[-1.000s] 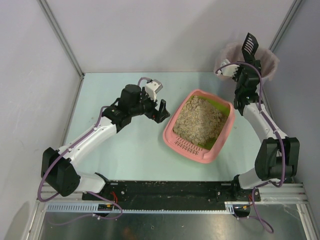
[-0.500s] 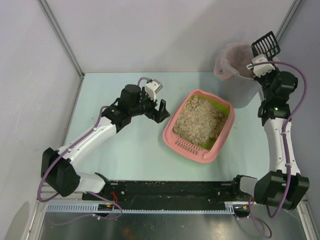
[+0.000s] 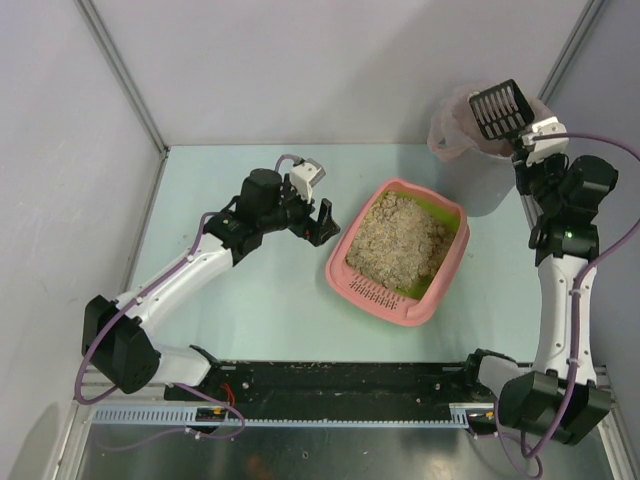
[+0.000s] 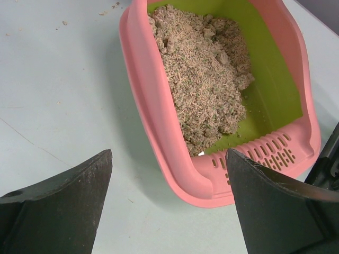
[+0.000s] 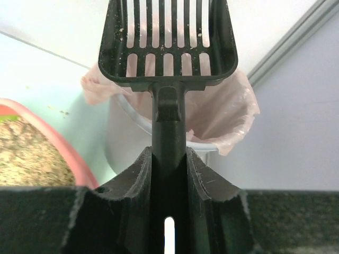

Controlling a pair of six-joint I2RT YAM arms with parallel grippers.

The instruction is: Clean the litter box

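The pink litter box (image 3: 442,280) with yellow-green lining and beige litter (image 3: 400,238) sits mid-table; it also shows in the left wrist view (image 4: 153,111). My left gripper (image 3: 322,222) is open and empty just left of the box's rim, its fingertips (image 4: 79,185) wide apart. My right gripper (image 3: 528,150) is shut on the handle of the black slotted scoop (image 3: 500,108), held high over the grey bucket (image 3: 470,150). In the right wrist view the scoop (image 5: 168,42) looks empty above the bucket's pinkish bag (image 5: 222,116).
The grey bucket stands at the back right corner near the wall post (image 3: 575,50). A few litter crumbs lie on the pale green table (image 4: 63,79) left of the box. The arm bases and black rail (image 3: 340,380) run along the near edge.
My right arm has turned the scoop, which now lies over the bucket's mouth with its slots facing up. The left arm and the litter box have not moved.
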